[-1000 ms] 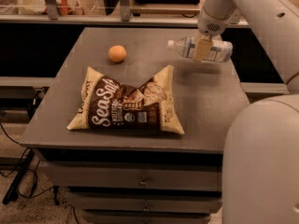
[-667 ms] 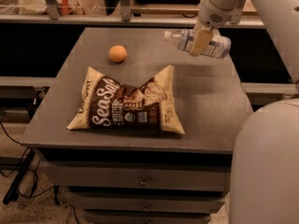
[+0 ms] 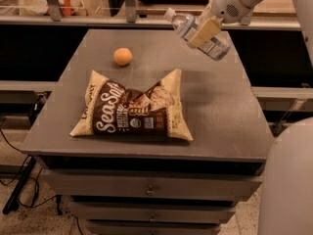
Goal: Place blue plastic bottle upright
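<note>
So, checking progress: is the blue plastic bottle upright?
No. The blue plastic bottle is tilted, cap up-left, in the gripper above the table, far right.

Tilted bottle point(image 3: 185, 26), aloft in end effector point(image 3: 203, 32)

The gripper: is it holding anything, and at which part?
The gripper holds the blue plastic bottle around its middle, tilted, in the air over the far right side of the table.

1 blue plastic bottle point(image 3: 182, 24) clamped in 1 gripper point(image 3: 204, 31) over 1 table point(image 3: 220, 106), far right; 1 chip bag point(image 3: 134, 111); 1 orange point(image 3: 122, 56)
</note>
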`<state>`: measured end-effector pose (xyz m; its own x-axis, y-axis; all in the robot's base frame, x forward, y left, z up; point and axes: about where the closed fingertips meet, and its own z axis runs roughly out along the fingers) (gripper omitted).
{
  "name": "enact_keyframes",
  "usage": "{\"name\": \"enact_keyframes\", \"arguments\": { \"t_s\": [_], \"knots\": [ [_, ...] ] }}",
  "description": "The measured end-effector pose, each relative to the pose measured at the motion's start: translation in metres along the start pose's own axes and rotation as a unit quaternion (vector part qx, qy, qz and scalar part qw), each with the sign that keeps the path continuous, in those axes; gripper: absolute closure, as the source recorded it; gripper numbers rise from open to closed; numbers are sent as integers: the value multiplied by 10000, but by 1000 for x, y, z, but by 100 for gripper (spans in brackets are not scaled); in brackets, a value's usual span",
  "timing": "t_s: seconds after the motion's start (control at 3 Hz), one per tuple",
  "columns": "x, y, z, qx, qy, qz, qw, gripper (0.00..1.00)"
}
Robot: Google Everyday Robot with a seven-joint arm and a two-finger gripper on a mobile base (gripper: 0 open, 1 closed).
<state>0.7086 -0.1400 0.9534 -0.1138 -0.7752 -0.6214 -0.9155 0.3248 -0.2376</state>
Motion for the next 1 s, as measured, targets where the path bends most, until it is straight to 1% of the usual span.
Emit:
{"name": "enact_keyframes", "arguments": {
  "t_s": [0.33,0.67,1.0],
  "knots": [
    [-12,-2,-6,-74,-930,553,9941,100],
    [-17,-7,-12,-85,-1661,1003,9810,100],
    [-15,-12,-13,-88,-2266,1400,9638,100]
  ]
}}
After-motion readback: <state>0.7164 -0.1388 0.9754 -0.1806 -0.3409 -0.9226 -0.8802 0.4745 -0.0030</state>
